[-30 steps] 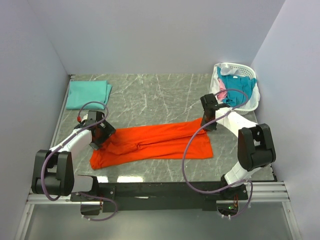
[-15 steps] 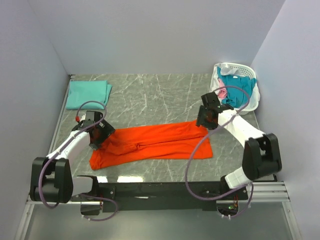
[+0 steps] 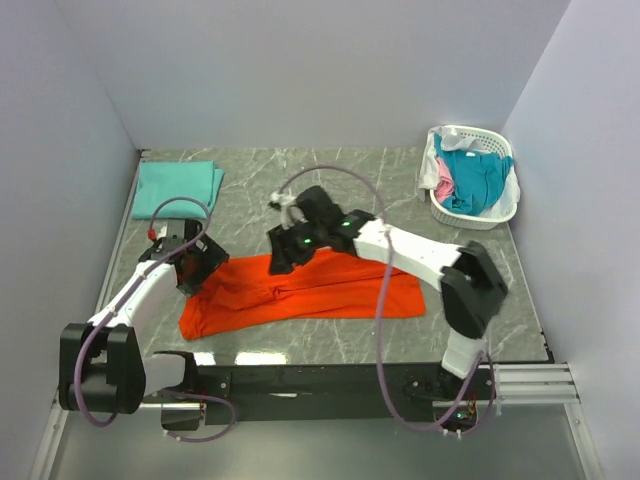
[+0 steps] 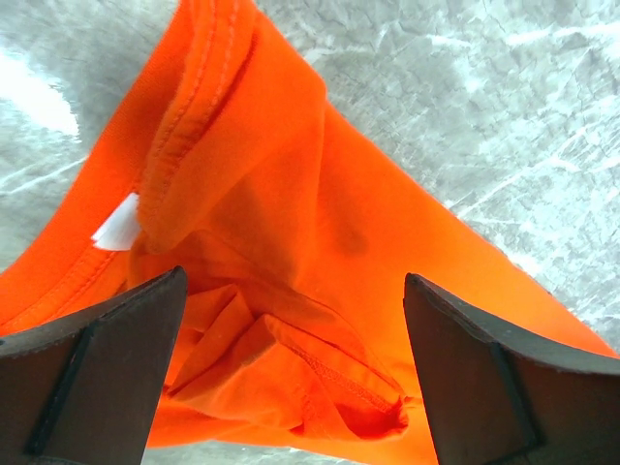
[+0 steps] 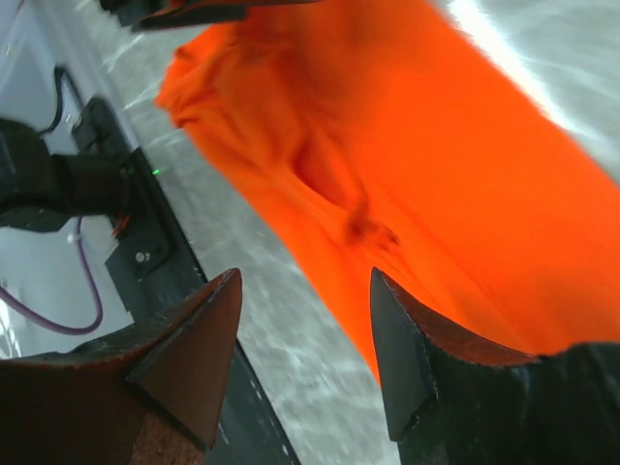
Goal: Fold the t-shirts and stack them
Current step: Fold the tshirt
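Status, left to right.

1. Mint shirt (image 3: 177, 188): folded flat at the far left corner of the desk (image 3: 240, 190), close to my left hand but apart from my right hand.

2. Left hand (image 3: 203, 264): positioned at the left end of the orange shirt (image 3: 310, 290). In the wrist view my left hand (image 4: 293, 281) is open, with its fingers (image 4: 97, 387) spread wide on either side of the bunched cloth. The collar (image 4: 194, 116) and a white label (image 4: 118, 223) lie just ahead of them. I cannot tell whether the fingers touch the cloth.

3. Orange shirt: lies as a long band across the near middle of the desk, running left to right. The left end is crumpled into folds; the right end lies flatter.

4. Right hand (image 3: 282, 256): my right arm reaches leftward across the shirt, placing the hand over the band's far edge, near the left hand. In the wrist view my right hand (image 5: 298, 286) is also open, fingers (image 5: 184, 358) apart, with nothing between them. The wrist picture is blurred, so contact with the cloth cannot be judged.

5. Basket (image 3: 495, 215): stands at the far right corner of the desk. A teal shirt (image 3: 472, 178) is heaped in it, with a pink shirt (image 3: 443, 186) beside it at the left rim.
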Motion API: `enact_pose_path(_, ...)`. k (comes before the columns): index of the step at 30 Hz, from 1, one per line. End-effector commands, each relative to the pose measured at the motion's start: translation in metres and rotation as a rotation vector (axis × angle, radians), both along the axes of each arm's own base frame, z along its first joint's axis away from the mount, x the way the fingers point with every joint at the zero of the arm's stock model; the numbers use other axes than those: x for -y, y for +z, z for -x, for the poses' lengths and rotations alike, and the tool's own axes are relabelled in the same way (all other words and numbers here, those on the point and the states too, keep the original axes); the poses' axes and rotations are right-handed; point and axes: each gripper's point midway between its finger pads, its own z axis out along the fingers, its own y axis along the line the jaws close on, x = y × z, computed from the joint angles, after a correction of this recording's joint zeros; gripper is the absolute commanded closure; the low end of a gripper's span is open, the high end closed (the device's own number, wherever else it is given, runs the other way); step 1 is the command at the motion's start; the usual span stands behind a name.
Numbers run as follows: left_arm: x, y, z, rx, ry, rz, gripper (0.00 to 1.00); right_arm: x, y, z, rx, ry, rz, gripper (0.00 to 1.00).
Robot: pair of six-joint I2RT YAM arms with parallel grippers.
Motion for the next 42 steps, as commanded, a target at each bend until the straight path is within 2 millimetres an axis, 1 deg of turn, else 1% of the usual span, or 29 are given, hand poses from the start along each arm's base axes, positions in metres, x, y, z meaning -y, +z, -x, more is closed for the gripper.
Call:
enact_pose_path(1,-0.011,0.021,-0.005,0.039,0.031,-0.041,0.0,-0.04,0.004,0.009,0.032,0.143,-0.045,0.38)
enact_pose_path(2,-0.013,0.022,-0.005,0.037,0.04,-0.05,0.0,-0.047,0.0,0.01,0.025,0.162,-0.043,0.38)
enact_pose_path(3,-0.013,0.021,-0.004,0.031,0.041,-0.049,0.01,-0.058,-0.007,0.008,0.008,0.181,-0.039,0.38)
enact_pose_path(4,-0.014,0.021,-0.004,0.026,0.042,-0.05,0.01,-0.065,-0.012,0.017,-0.012,0.208,-0.021,0.39)
enact_pose_path(6,-0.014,0.02,-0.004,0.024,0.053,-0.042,0.01,-0.079,-0.023,0.02,-0.022,0.238,-0.015,0.39)
enact_pose_path(7,-0.011,0.022,-0.01,0.05,0.047,-0.029,0.01,-0.087,-0.025,0.028,-0.025,0.27,-0.028,0.39)
enact_pose_path(8,-0.009,0.021,-0.012,0.059,0.042,-0.02,0.01,-0.091,-0.027,0.032,-0.029,0.284,-0.033,0.39)
enact_pose_path(9,-0.005,0.021,-0.015,0.069,0.032,0.0,0.0,-0.095,-0.036,0.033,-0.044,0.29,-0.027,0.39)
enact_pose_path(11,0.0,0.021,-0.025,0.08,0.017,0.019,0.01,-0.102,-0.044,0.041,-0.068,0.306,-0.029,0.39)
enact_pose_path(12,0.003,0.019,-0.027,0.076,0.006,0.032,0.01,-0.103,-0.052,0.043,-0.079,0.309,-0.02,0.39)
enact_pose_path(15,0.004,0.012,-0.032,0.068,0.001,0.034,0.01,-0.107,-0.06,0.051,-0.086,0.328,-0.008,0.39)
enact_pose_path(18,-0.002,0.001,-0.029,0.031,0.019,0.011,0.01,-0.105,-0.068,0.056,-0.088,0.329,0.016,0.39)
enact_pose_path(20,-0.002,-0.005,-0.027,0.013,0.022,0.009,0.01,-0.104,-0.07,0.06,-0.097,0.339,0.017,0.39)
enact_pose_path(26,-0.004,-0.013,-0.023,-0.005,0.037,0.008,0.01,-0.093,-0.076,0.081,-0.086,0.395,0.047,0.4)
enact_pose_path(27,-0.005,-0.013,-0.022,-0.009,0.038,0.006,0.01,-0.087,-0.079,0.088,-0.079,0.401,0.07,0.4)
enact_pose_path(30,-0.007,-0.014,-0.02,-0.015,0.046,-0.001,0.01,-0.075,-0.076,0.099,-0.056,0.42,0.081,0.41)
enact_pose_path(31,-0.007,-0.013,-0.019,-0.01,0.046,-0.002,0.0,-0.073,-0.074,0.106,-0.045,0.436,0.084,0.41)
enact_pose_path(32,-0.007,-0.012,-0.019,-0.009,0.044,-0.001,0.01,-0.067,-0.068,0.111,-0.029,0.437,0.082,0.41)
enact_pose_path(34,-0.006,-0.01,-0.018,-0.003,0.041,0.0,0.01,-0.064,-0.059,0.114,0.013,0.437,0.081,0.41)
enact_pose_path(35,-0.007,-0.01,-0.017,-0.006,0.044,-0.002,0.01,-0.061,-0.049,0.119,0.034,0.44,0.068,0.41)
enact_pose_path(37,-0.009,-0.008,-0.016,-0.001,0.049,-0.009,0.01,-0.06,-0.039,0.121,0.06,0.441,0.047,0.41)
enact_pose_path(38,-0.009,-0.007,-0.015,-0.005,0.052,-0.009,0.01,-0.057,-0.03,0.121,0.078,0.428,0.034,0.4)
enact_pose_path(40,-0.008,-0.003,-0.015,0.005,0.05,-0.007,0.01,-0.056,-0.022,0.116,0.092,0.384,0.024,0.4)
enact_pose_path(41,-0.009,-0.002,-0.012,-0.001,0.058,-0.007,0.01,-0.056,-0.018,0.104,0.124,0.322,0.039,0.39)
enact_pose_path(42,-0.01,0.0,-0.011,-0.002,0.064,-0.011,0.01,-0.055,-0.016,0.1,0.128,0.295,0.045,0.39)
